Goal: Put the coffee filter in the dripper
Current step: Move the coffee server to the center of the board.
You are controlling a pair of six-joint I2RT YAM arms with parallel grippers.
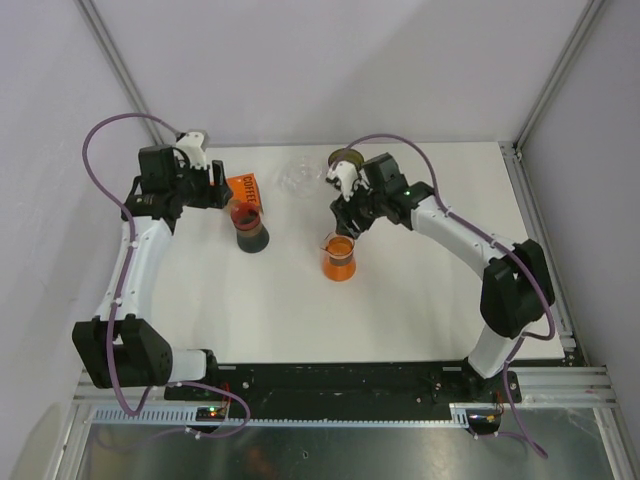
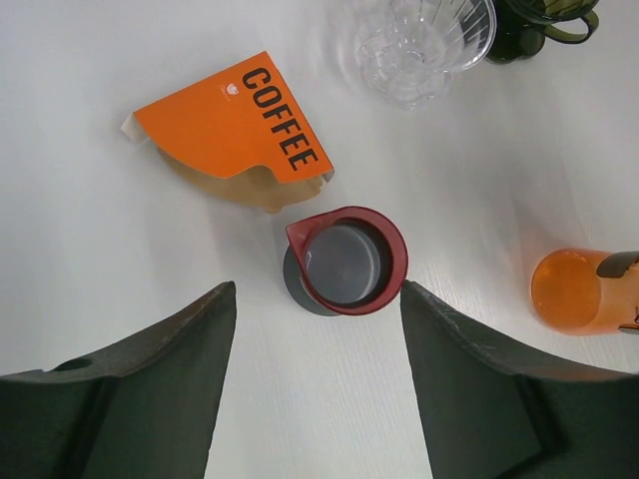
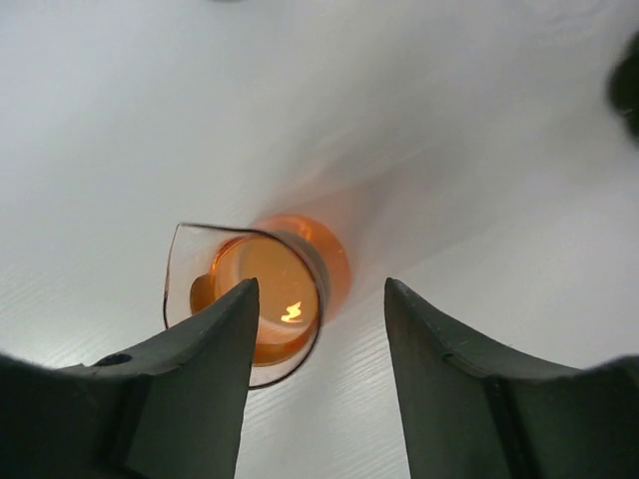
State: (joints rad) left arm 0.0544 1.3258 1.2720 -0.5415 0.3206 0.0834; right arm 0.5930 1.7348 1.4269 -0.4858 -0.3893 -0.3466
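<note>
My left gripper (image 2: 318, 294): jaws wide apart, nothing in them, hanging over the red-rimmed cup (image 2: 346, 261), which shows in the gap between my fingers (image 2: 190, 349). My right gripper (image 3: 319, 289): jaws also apart, nothing clamped. It's off to the right of the cup, over the orange flask (image 3: 265, 299); my left-side finger there overlaps the flask rim in the wrist view, contact can't tell.

Coffee filter pack (image 2: 235, 125): orange sleeve marked COFFEE, brown paper poking out under it, flat on the white table (image 2: 90, 249), just behind the cup, near corner close to the cup's rim. Dripper (image 2: 414, 45): clear glass, behind and right of the cup, apart from the filter pack, no filter in it. Dark green jar (image 2: 539, 20): further right of the cup, just past the dripper. Orange flask stands right of the cup, slightly nearer my bases.
</note>
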